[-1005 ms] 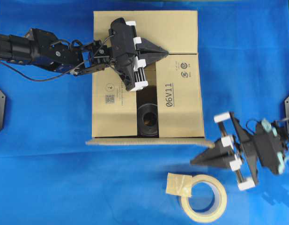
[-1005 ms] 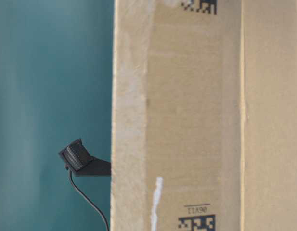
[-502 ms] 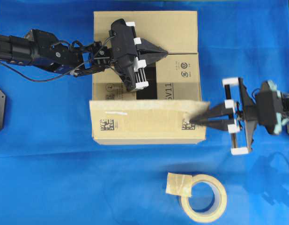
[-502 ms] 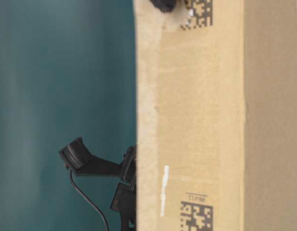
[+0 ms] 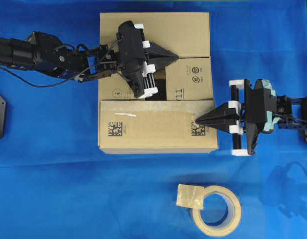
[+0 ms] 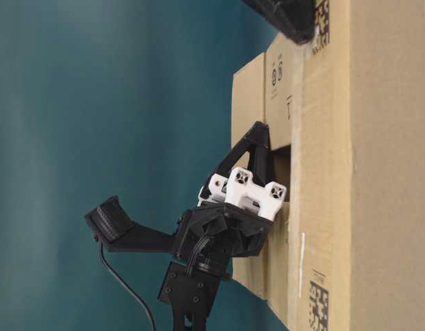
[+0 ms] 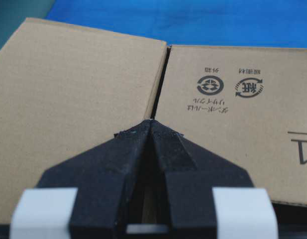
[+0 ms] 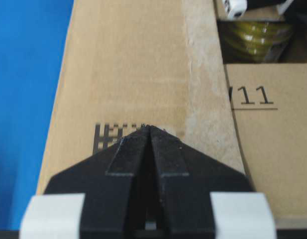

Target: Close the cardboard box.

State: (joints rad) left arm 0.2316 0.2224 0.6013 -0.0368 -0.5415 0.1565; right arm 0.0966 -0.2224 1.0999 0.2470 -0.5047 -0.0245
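The right gripper (image 5: 199,120), clenched empty, presses the near flap of the cardboard box (image 5: 155,82) mid-table. The left gripper (image 5: 175,57), also clenched, rests on its far flaps; a yellowish roll (image 8: 254,36) shows inside.

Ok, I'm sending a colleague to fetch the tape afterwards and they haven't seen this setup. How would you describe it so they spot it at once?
On the blue cloth a large cardboard box sits at the far middle. In front of the box, nearer its right corner, the tape roll lies flat. It is the only ring-shaped thing there, beige, with a loose end folded onto its left side.
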